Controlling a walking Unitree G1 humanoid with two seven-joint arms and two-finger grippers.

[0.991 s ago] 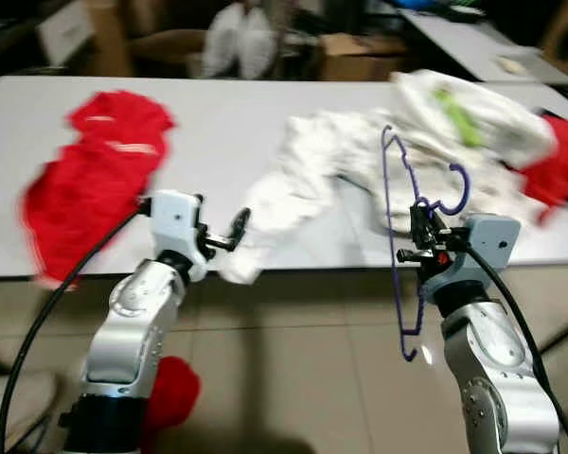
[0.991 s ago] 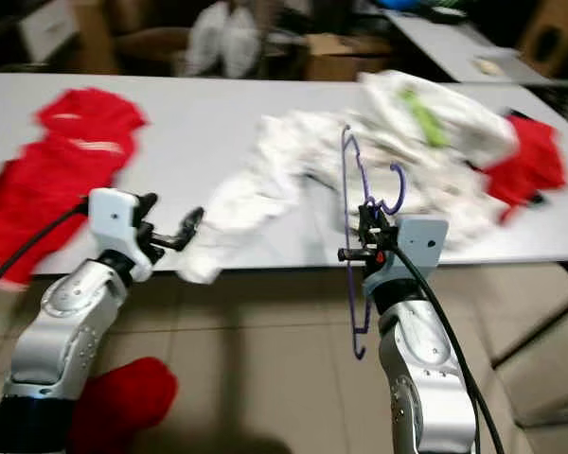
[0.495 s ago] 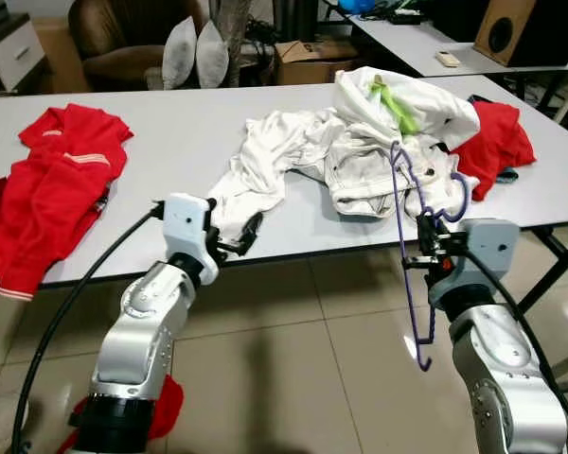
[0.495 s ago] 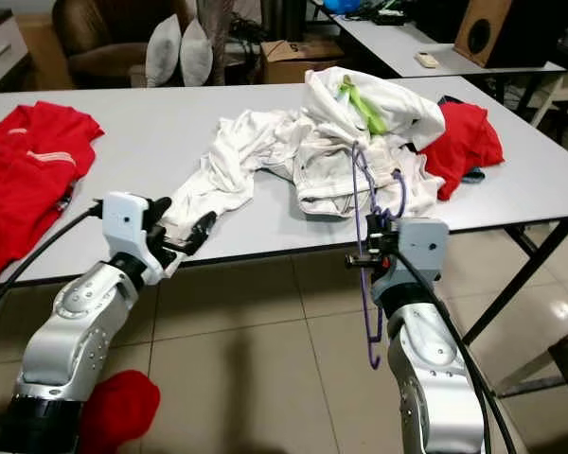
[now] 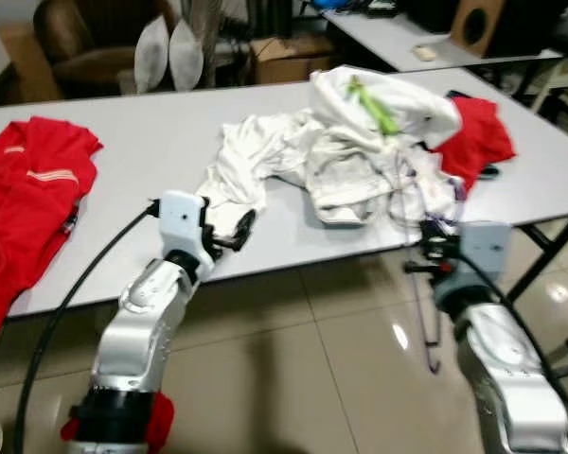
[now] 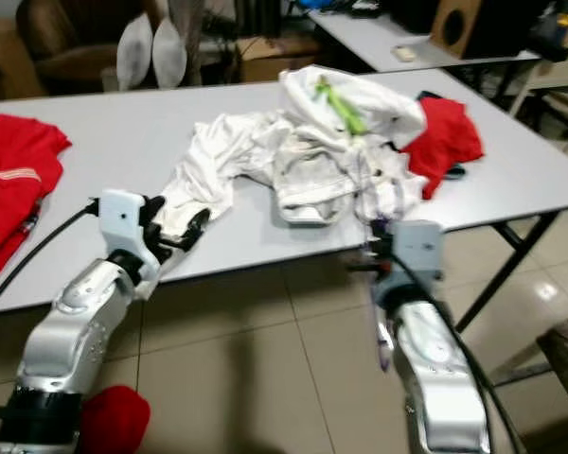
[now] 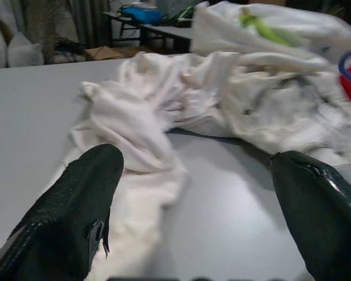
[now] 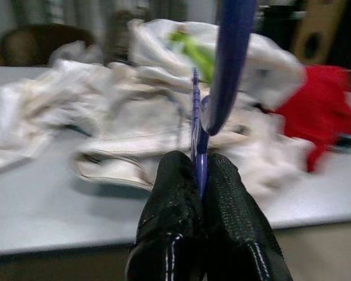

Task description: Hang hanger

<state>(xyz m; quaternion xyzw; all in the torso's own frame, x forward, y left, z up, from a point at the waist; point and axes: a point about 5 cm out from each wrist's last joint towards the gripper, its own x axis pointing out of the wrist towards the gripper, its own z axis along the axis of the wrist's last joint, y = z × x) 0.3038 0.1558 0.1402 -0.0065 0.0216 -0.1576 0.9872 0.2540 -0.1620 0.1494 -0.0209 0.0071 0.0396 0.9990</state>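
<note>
Hanger (image 8: 202, 126), one purple wire piece, is pinched between the two black fingers (image 8: 174, 222) of the right gripper (image 8: 199, 175), which are pressed together on its thin rod; its long axis runs near upright, the hooked end curving above the fingertips and the lower end hanging below the gripper toward the tiled floor (image 5: 341, 378). Seen from the head, it is blurred beside the gripper, at the near edge of the long grey table (image 5: 151, 142). Left gripper (image 5: 235, 230) is held over that near edge, its two fingers (image 7: 76, 205) spread well apart with nothing between them, a fold of white cloth just ahead of them. Beyond both grippers lies one heap of white garments (image 5: 331, 151) with a green strip on its top. Two red garments are on the table: one (image 5: 24, 199) well off to the left gripper's outer side, one (image 5: 473, 137) just past the heap, beyond the right gripper. Farther back stand two pale cushions (image 5: 166, 52) and a second table (image 5: 398, 28).
</note>
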